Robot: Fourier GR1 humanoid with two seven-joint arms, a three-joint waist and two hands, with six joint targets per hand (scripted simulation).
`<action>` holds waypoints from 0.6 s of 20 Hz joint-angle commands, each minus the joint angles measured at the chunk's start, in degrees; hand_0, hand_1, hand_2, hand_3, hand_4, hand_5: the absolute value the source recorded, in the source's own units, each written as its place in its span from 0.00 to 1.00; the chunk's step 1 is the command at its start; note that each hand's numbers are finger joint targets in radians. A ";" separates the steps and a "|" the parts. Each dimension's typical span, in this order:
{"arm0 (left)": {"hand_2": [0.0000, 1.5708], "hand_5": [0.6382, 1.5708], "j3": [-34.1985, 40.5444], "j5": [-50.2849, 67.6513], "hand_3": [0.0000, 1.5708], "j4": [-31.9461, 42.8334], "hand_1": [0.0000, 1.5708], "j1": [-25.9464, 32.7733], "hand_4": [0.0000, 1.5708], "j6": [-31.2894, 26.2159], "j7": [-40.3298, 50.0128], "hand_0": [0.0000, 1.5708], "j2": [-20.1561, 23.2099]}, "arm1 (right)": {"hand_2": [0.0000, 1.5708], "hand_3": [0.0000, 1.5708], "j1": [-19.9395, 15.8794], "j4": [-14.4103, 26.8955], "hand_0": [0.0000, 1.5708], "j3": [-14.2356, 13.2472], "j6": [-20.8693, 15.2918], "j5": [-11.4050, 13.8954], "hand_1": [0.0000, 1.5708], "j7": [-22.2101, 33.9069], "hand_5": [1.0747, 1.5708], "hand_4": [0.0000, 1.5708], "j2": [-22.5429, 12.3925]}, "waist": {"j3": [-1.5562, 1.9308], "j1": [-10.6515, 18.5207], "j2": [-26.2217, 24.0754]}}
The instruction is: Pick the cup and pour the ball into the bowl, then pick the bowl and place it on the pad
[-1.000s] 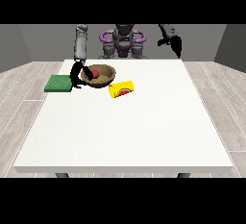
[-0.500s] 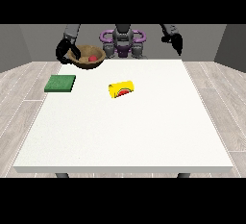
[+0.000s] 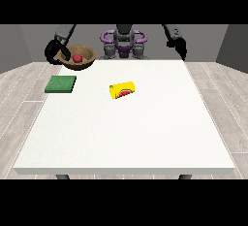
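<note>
A brown bowl (image 3: 83, 56) with a red ball (image 3: 77, 58) inside hangs in the air above the table's far left corner. The hand at the view's left (image 3: 55, 52) is curled round the bowl's left rim. A green square pad (image 3: 61, 84) lies flat on the table below and in front of the bowl. A yellow cup (image 3: 122, 90) lies on its side near the table's middle, with the red print on its outside facing the camera. The hand at the view's right (image 3: 180, 47) is raised beyond the table's far right corner, holding nothing; its finger pose is too small to make out.
The white table (image 3: 131, 137) stretches wide towards the camera. The robot's torso (image 3: 124, 43) stands behind the far edge.
The bowl with the ball was lifted off the table and carried up and left, over the far left corner. The hand at the view's right moved slightly to the right.
</note>
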 commanded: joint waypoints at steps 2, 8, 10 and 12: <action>0.00 0.93 3.46 3.67 0.00 -1.69 0.00 -2.40 0.80 -4.52 0.38 0.00 4.60 | 1.00 0.14 0.10 2.00 1.00 -4.14 5.46 -1.71 1.00 -2.64 1.00 0.56 -8.35 | 0.04 1.38 3.47; 0.00 1.00 16.70 13.93 0.00 2.48 0.00 -5.95 0.82 -14.62 -2.14 0.00 19.09 | 1.00 0.00 0.42 3.00 1.00 -8.41 5.45 -4.52 1.00 -9.89 1.00 0.55 -10.40 | 0.01 3.66 10.65; 0.00 1.00 18.58 15.72 0.00 3.70 0.00 -4.45 0.81 -18.65 -2.67 0.00 22.60 | 1.00 0.00 3.01 3.80 1.00 -9.13 3.54 -4.24 1.00 -14.02 1.00 0.52 -9.46 | 0.03 4.41 10.99; 0.00 1.00 21.03 17.11 0.00 6.92 0.00 -3.01 0.81 -21.74 -6.09 0.00 24.93 | 1.00 0.00 3.43 3.68 1.00 -10.00 5.09 -5.28 1.00 -16.08 0.99 0.51 -9.99 | 0.01 4.05 12.32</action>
